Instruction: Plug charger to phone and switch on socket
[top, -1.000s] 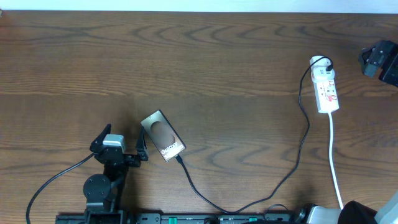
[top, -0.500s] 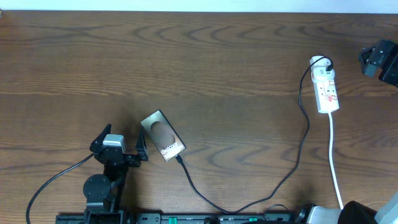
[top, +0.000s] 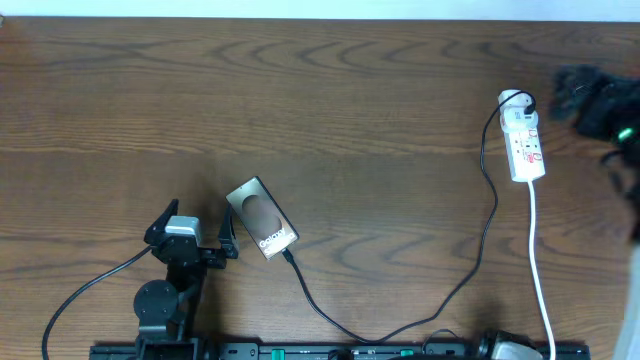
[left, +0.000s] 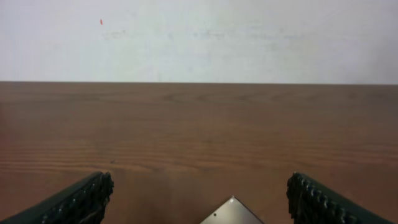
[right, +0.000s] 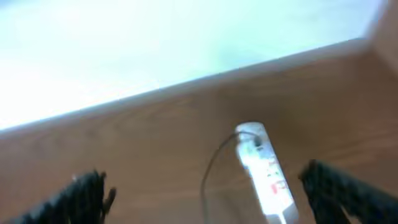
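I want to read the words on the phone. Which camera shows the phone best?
The overhead view: the whole phone lies there, white lettering visible. The left wrist view catches only its corner at the bottom edge. The right wrist view shows none of it.

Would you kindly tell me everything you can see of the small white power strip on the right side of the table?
The small elongated white power strip looks like plastic and lies flat on the brown wooden table near its right edge, its length running roughly front to back. Red marks dot its top face. A white plug with a thin black cable sits in its far end, and a white cord leaves its near end. Nothing else touches it.
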